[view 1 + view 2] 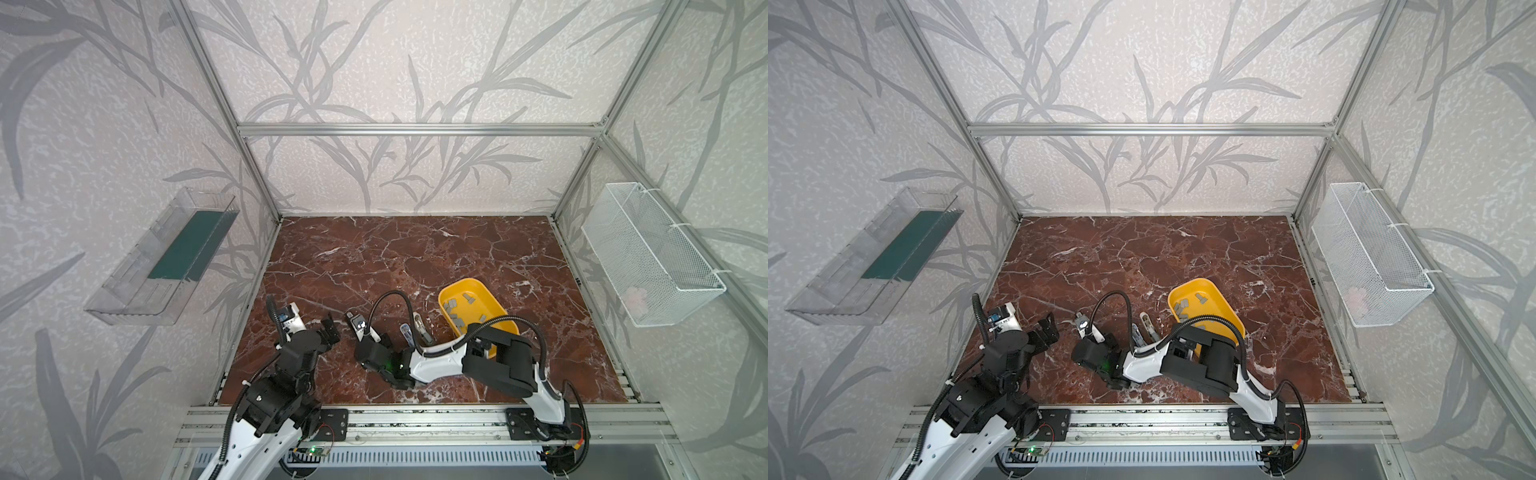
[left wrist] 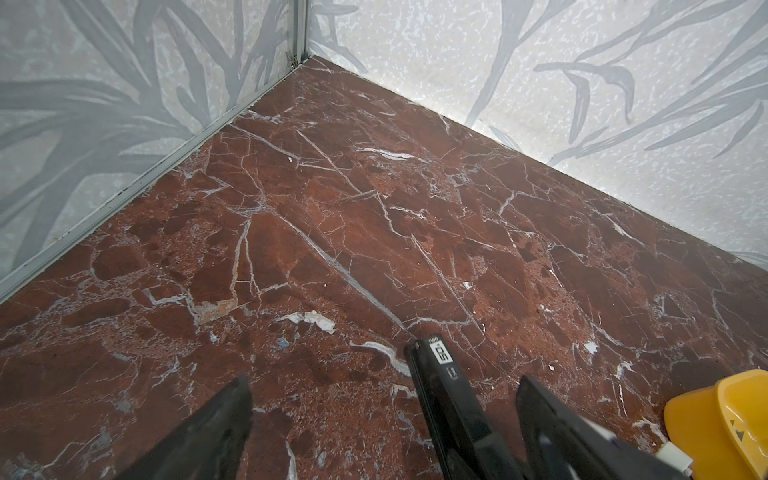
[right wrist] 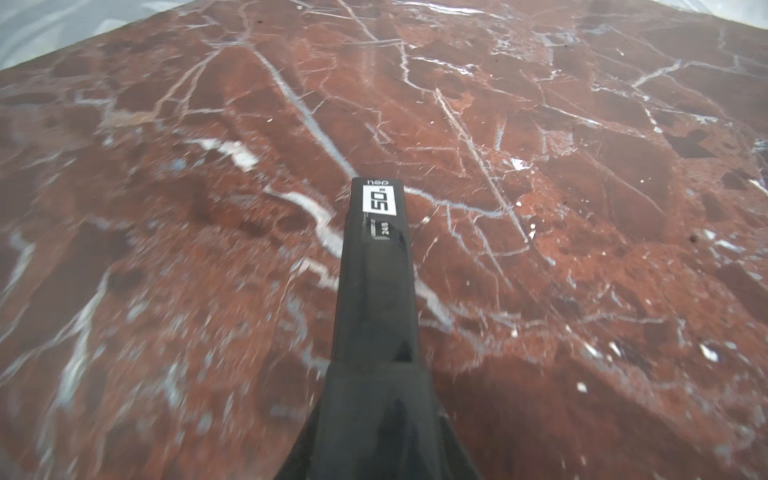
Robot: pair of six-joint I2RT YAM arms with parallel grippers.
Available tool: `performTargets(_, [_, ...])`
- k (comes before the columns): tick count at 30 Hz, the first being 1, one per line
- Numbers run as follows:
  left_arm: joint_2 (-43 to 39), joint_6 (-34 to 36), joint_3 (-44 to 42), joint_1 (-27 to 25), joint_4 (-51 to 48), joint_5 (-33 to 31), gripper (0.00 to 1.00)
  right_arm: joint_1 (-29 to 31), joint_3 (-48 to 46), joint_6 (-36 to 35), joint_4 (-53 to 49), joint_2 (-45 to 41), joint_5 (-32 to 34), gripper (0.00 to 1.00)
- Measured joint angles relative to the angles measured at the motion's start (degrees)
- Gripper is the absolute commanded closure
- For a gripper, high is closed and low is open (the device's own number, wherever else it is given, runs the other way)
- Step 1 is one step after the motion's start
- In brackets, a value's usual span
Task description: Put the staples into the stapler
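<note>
A black stapler (image 3: 377, 232) with a white "50" label sticks out from between the fingers of my right gripper (image 3: 376, 374), which is shut on its rear end. In both top views that gripper (image 1: 372, 337) reaches across to the near middle of the marble floor, the stapler (image 1: 355, 322) pointing away from it. My left gripper (image 1: 330, 328) hangs open just left of the stapler, touching nothing. In the left wrist view the stapler (image 2: 440, 374) lies between the open fingers (image 2: 226, 428). Several grey staples (image 1: 455, 318) lie in the yellow tray (image 1: 494, 299).
Two more small staplers, one bluish (image 1: 406, 332) and one pale (image 1: 420, 326), lie between the right gripper and the yellow tray. On the left wall hangs a clear plastic bin (image 1: 137, 282). A white mesh basket (image 1: 648, 257) is fixed to the right wall.
</note>
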Motion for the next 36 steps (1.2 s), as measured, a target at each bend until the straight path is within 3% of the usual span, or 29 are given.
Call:
performTargets(3, [-0.55,-0.33,0.0,0.0,-0.22,-0.48,0.01,-0.81,4.59,1.38,-4.52,1.79,1.05,0.78])
performTargets(7, [-0.68,-0.42,-0.02,0.0,-0.24,-0.79,0.01,-1.42,10.01,2.36,-8.74,4.17,1.33,0.64])
performTargets(14, [-0.68,-0.55,-0.09,0.0,-0.28,-0.81,0.01,-1.27,5.99,1.42,-7.91,1.57,-1.42,0.42])
performTargets(21, [0.68,-0.13,-0.09,0.0,0.02,-0.07,0.01,1.7,-10.14,-4.94,-3.28,-17.99,-4.11,0.24])
performTargets(28, [8.44,1.79,-0.04,0.04,3.74,5.18,0.01,3.76,-35.45,-7.21,6.69,-45.53,-2.91,0.24])
performTargets(33, [16.02,2.19,-0.2,0.04,12.74,15.3,0.04,3.45,-48.98,-6.25,5.03,-57.31,-1.42,0.25])
performTargets(36, [19.19,1.75,-0.74,-0.57,18.75,20.37,0.05,3.45,-53.18,-5.44,2.6,-63.14,-1.11,0.31])
